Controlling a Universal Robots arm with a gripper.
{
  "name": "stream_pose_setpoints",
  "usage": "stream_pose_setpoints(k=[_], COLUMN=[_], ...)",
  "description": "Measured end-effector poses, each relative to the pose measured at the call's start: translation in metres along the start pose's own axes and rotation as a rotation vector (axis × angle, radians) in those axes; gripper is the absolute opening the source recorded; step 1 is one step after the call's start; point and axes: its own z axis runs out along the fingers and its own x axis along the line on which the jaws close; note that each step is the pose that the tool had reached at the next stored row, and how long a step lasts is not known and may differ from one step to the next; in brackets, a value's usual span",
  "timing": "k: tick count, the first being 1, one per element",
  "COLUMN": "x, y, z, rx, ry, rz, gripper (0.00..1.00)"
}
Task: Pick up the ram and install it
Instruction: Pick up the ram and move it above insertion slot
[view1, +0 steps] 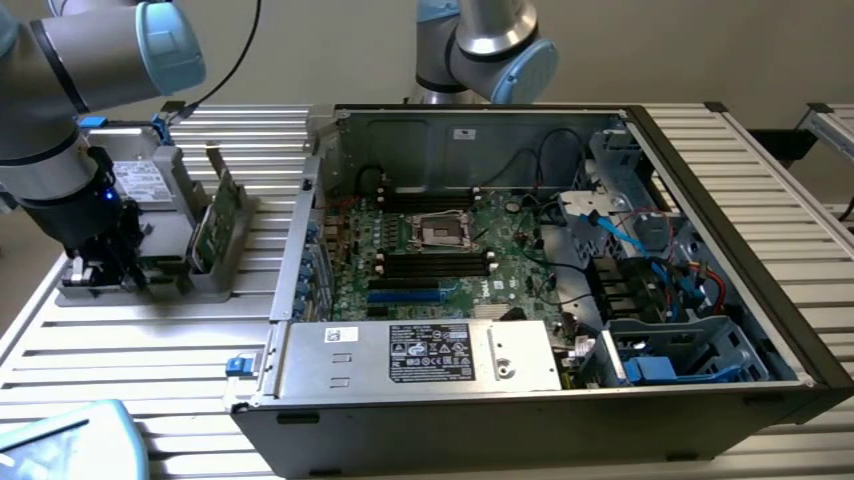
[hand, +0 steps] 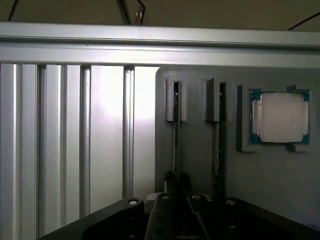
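The ram (hand: 176, 135) stands on edge in a slot of the grey holder (hand: 280, 190), with a second stick (hand: 216, 150) in the next slot. The gripper (hand: 176, 181) pinches it, jaws narrow. The grip probably works best square and centred, keeping the ram parallel to the slot walls.

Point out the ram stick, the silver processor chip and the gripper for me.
ram (hand: 176, 140): wrist view, on its thin edge, seen end-on.
processor chip (hand: 281, 117): wrist view, middle of its silver lid.
gripper (hand: 177, 181): wrist view, midway between its fingertips.
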Motion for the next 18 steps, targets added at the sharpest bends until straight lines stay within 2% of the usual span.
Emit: stream_pose_setpoints(k=[6, 18], x=[0.000, -0.001], y=[0.0002, 0.0009], z=[-0.0018, -0.0151], rx=[-0.0002, -0.0075], ry=[0.0001, 0.0000], rz=[0.000, 0.000], gripper=[0.14, 0.14])
